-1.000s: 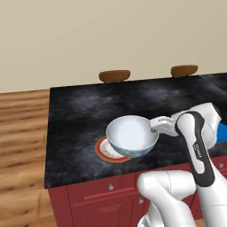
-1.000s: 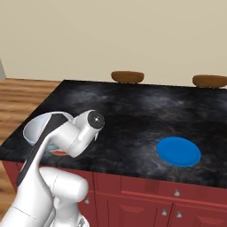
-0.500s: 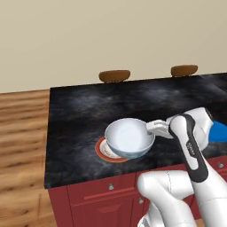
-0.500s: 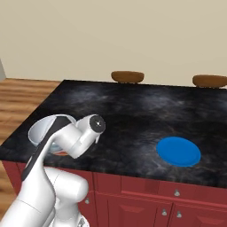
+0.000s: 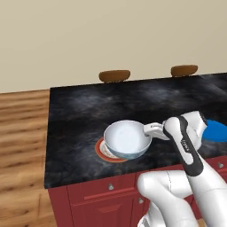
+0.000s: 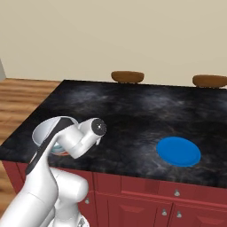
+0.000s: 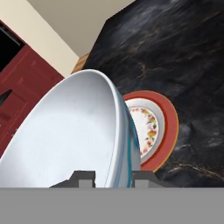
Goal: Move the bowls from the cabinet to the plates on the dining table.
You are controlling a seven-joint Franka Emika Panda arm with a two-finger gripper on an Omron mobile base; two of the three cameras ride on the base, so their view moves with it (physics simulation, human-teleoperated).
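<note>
My gripper is shut on the rim of the white bowl with a blue-teal pattern on its outside. The bowl hangs low over the orange-red plate near the front left of the dining table. In the hand view the bowl is tilted, its rim pinched in the gripper. The plate with its flowered centre lies just beyond it. Whether bowl and plate touch I cannot tell. The blue plate lies bare at the table's right. From the right, my arm hides most of the bowl.
Two brown stools stand behind the table's far edge. Red drawer fronts with small knobs run under the near edge. Wooden floor lies to the left. The black stone top between the plates is bare.
The bowl has moved a little left and down towards the orange-red plate, still held. The arm's elbow has dropped with it.
</note>
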